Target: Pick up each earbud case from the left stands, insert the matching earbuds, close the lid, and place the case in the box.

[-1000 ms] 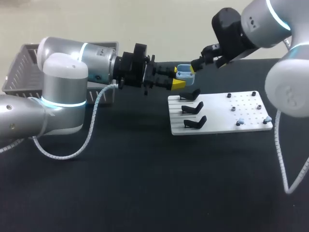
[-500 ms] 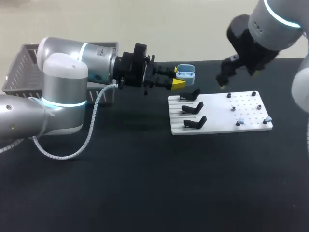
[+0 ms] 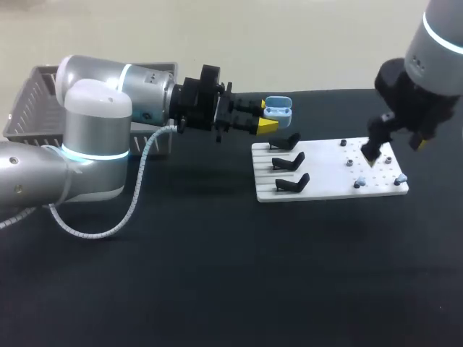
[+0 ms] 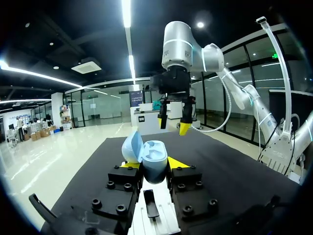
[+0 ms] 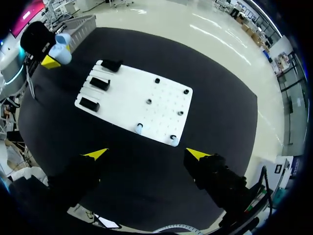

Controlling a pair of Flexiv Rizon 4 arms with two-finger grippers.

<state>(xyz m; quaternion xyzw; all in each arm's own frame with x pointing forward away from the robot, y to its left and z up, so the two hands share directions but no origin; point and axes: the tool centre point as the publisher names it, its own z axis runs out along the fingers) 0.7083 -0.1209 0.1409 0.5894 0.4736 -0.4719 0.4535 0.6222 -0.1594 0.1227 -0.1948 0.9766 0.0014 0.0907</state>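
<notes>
The left gripper (image 3: 265, 124) clamps the open-lidded case (image 4: 150, 161); the right gripper (image 5: 146, 154) hangs wide open, empty, above the board (image 3: 325, 173).

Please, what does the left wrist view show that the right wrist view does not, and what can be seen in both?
Only the left wrist view: the hollow inside of the open blue earbud case, gripped by the left gripper with its lid tipped back, and the right gripper seen from the front, open and empty.
Only the right wrist view: the whole white board, its three black stands, all empty, and small pegs on its other half.
Both: the case in the left gripper, though it is small and far off in the right wrist view, some of the white board, and the black table.
</notes>
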